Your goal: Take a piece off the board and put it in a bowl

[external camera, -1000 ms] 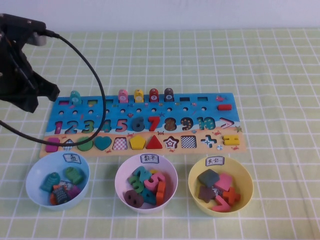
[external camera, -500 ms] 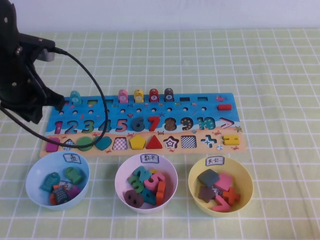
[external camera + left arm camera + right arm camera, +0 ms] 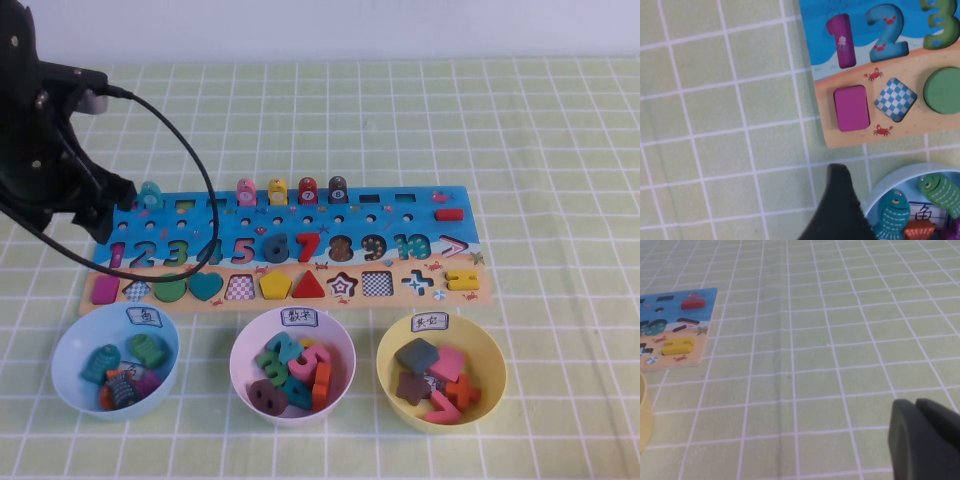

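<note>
Yellow bowl (image 3: pixel 441 378) at the near edge, right of the pink and blue bowls, holds shape pieces. Magenta square piece (image 3: pixel 105 290) sits in its slot at the left end of the puzzle board (image 3: pixel 470 262). Left gripper (image 3: pixel 95 215) hovers above that end; finger spread cannot be told. Right gripper (image 3: pixel 922 440) out over bare cloth, fingers pressed together, empty.
</note>
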Robot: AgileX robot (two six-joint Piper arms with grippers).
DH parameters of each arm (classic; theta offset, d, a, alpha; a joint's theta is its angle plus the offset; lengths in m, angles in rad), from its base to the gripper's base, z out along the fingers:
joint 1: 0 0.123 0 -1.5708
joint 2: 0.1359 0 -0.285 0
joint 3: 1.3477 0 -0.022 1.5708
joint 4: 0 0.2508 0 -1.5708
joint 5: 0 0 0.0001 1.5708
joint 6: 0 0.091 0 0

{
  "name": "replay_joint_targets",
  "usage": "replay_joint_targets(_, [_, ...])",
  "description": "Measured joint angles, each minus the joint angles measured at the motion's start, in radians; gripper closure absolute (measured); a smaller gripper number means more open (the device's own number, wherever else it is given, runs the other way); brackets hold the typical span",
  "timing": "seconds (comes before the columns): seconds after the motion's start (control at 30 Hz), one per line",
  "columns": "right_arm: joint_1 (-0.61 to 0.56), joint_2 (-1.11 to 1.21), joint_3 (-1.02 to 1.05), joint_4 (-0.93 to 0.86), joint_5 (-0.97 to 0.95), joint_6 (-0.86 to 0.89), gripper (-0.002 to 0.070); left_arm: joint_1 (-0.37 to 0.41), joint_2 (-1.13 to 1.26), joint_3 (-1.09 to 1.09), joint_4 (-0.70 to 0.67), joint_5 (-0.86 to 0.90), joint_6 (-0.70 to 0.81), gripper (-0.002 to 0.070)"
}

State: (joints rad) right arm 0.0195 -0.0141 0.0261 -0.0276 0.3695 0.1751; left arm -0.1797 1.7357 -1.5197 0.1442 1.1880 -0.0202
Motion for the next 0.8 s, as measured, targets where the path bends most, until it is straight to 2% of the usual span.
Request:
replay_joint_targets(0.23, [0.000, 0.000, 0.000, 0.000, 0.000, 0.000, 0.0694, 0.027, 0.076, 0.000, -0.062, -0.019, 0.007, 0.0209])
replay_joint_targets(0.6, [0.000, 0.000, 0.000, 0.000, 0.000, 0.000, 0.0694, 0.041, 0.126, 0.003, -0.033, -0.045, 0.008, 0.0209])
replay_joint_targets(0.8, [0.000, 0.000, 0.000, 0.000, 0.000, 0.000, 0.0694, 0.041, 0.126, 0.094, -0.037, -0.130, 0.011, 0.0209])
